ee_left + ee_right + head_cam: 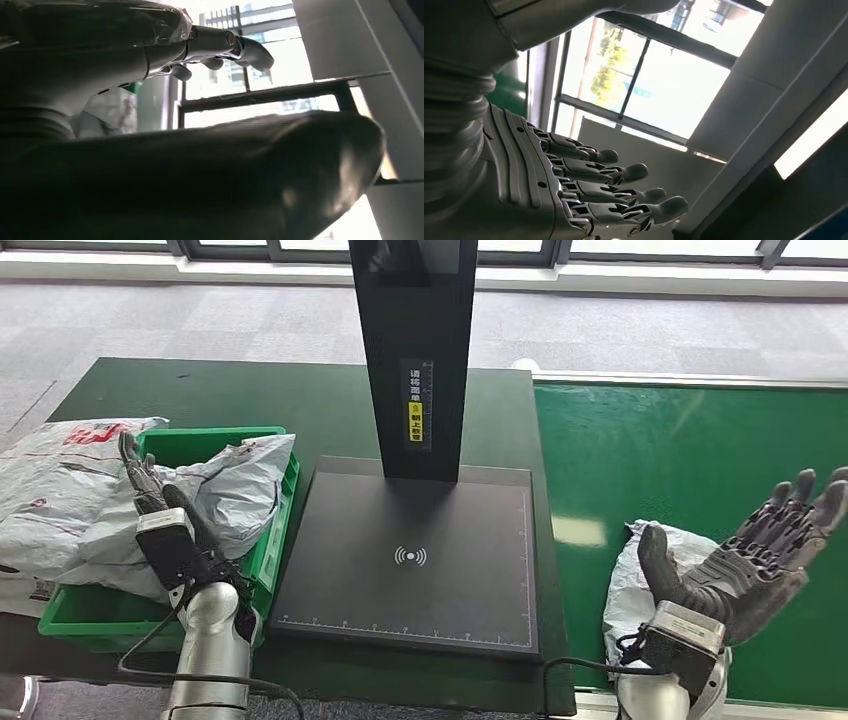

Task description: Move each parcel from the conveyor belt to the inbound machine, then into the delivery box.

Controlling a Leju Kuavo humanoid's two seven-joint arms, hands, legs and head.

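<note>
Right hand (755, 560), fingers spread and empty, hovers above the white crumpled plastic parcel (628, 585) on the green conveyor belt (690, 460); lower squarely, grip its bulk. Left hand (150, 490) moves open among grey parcels in the green delivery box (265, 555).

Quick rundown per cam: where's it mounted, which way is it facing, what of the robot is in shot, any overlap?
Head: high on the body, facing forward and down at the machine, green box and belt; both arms, left hand, right hand.
Left wrist: behind the left hand, facing windows; thumb large.
Right wrist: behind the right hand, tilted up at windows and ceiling.
Shared: each hand appears in head and its wrist view.
</note>
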